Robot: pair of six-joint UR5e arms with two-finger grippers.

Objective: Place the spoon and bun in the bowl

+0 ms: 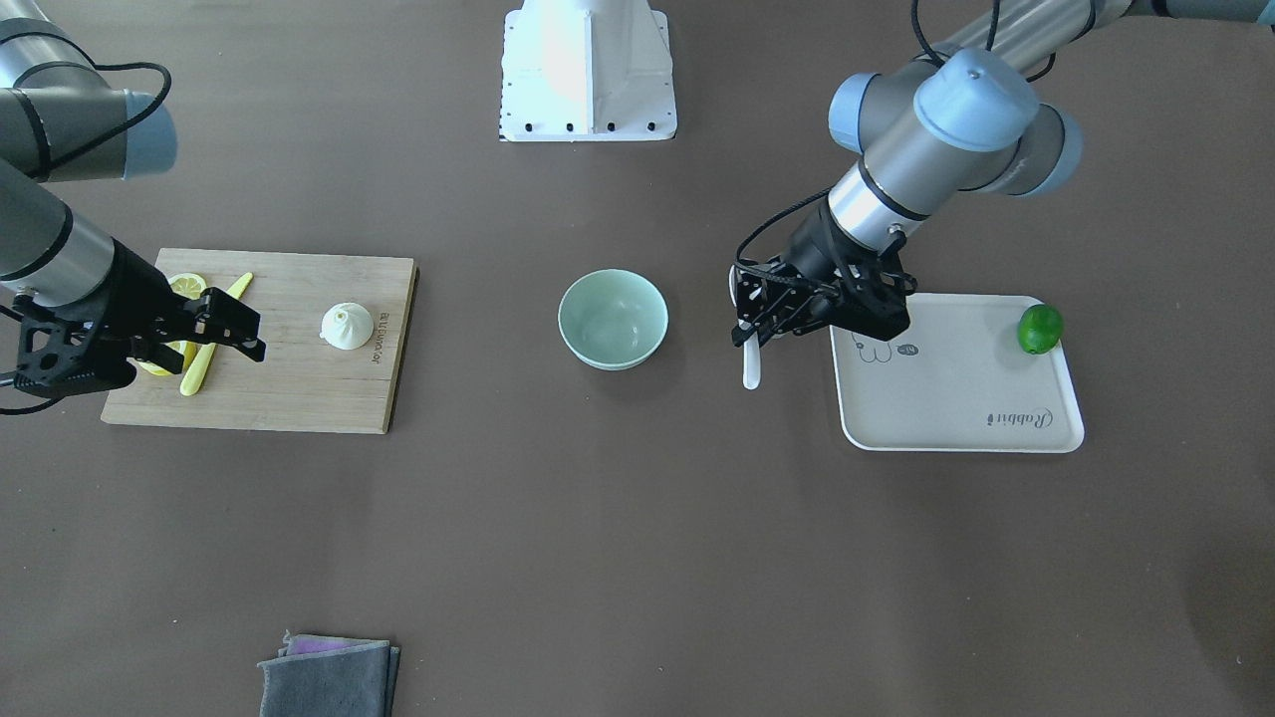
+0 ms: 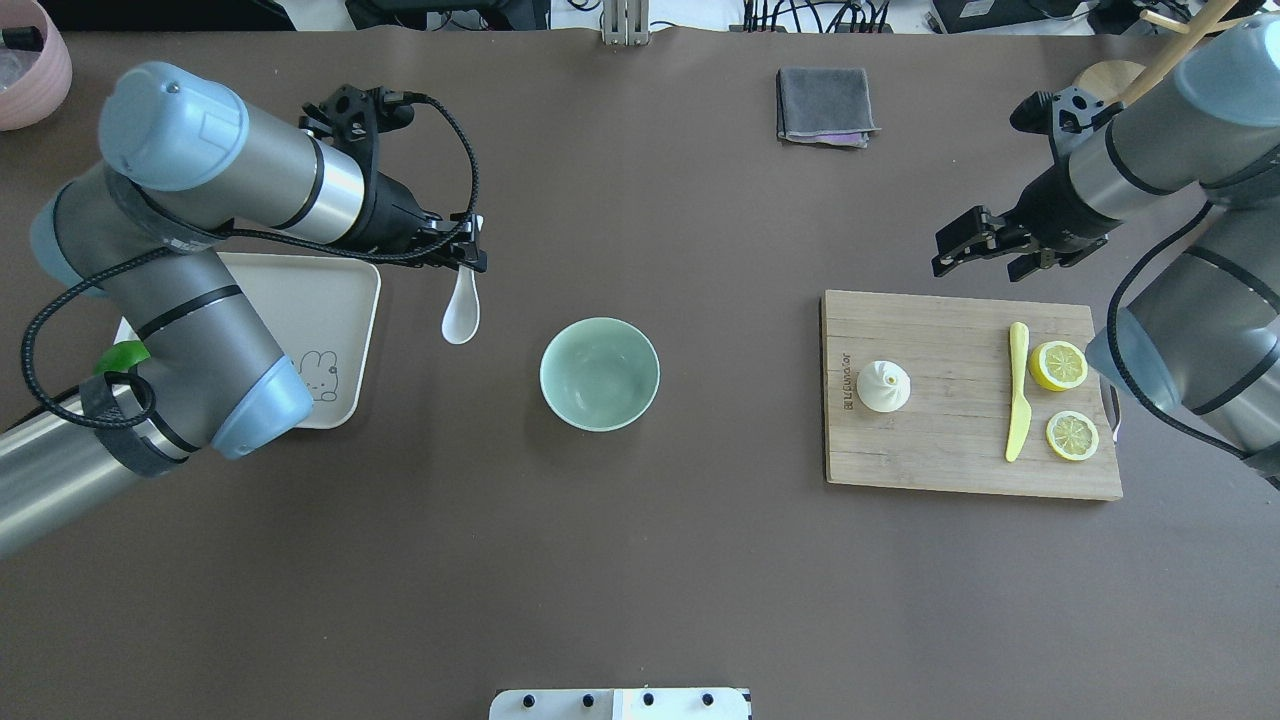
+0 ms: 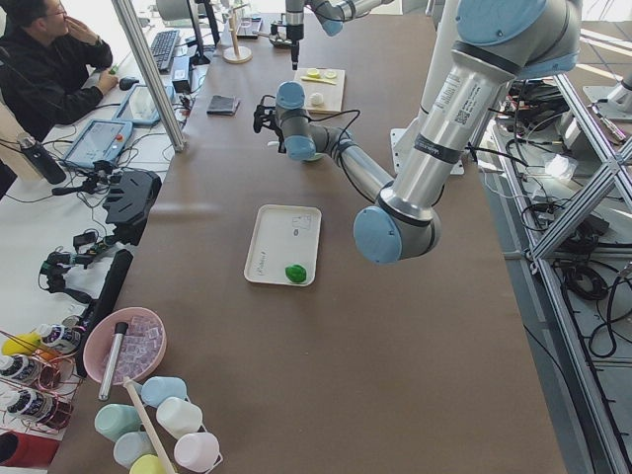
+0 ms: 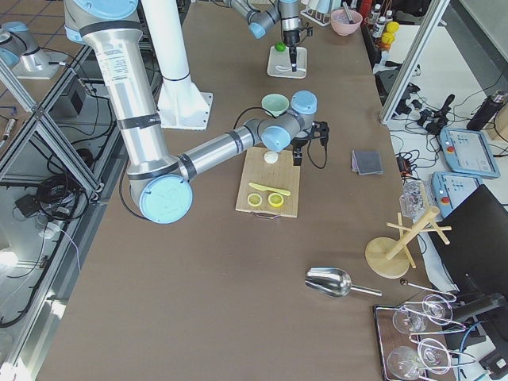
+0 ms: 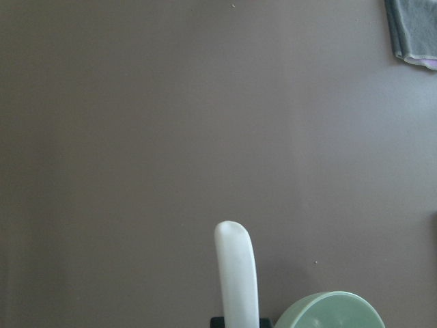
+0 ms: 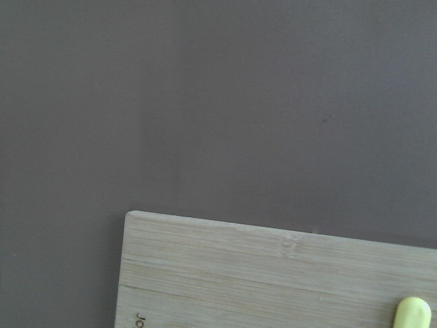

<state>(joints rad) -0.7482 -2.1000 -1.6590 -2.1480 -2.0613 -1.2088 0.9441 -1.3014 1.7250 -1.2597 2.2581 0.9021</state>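
Note:
My left gripper (image 2: 468,260) is shut on the handle of the white spoon (image 2: 461,312) and holds it above the table, left of the mint-green bowl (image 2: 599,373). In the front view the spoon (image 1: 751,366) hangs from the same gripper (image 1: 749,321) between the bowl (image 1: 612,319) and the tray. The left wrist view shows the spoon (image 5: 237,280) beside the bowl's rim (image 5: 331,309). The white bun (image 2: 884,386) sits on the wooden cutting board (image 2: 950,460). My right gripper (image 2: 980,260) is open and empty, above the board's far edge.
A yellow knife (image 2: 1017,390) and two lemon halves (image 2: 1058,365) lie on the board right of the bun. A white tray (image 1: 956,398) with a green lime (image 1: 1039,329) lies under my left arm. A grey cloth (image 2: 824,105) lies at the far side.

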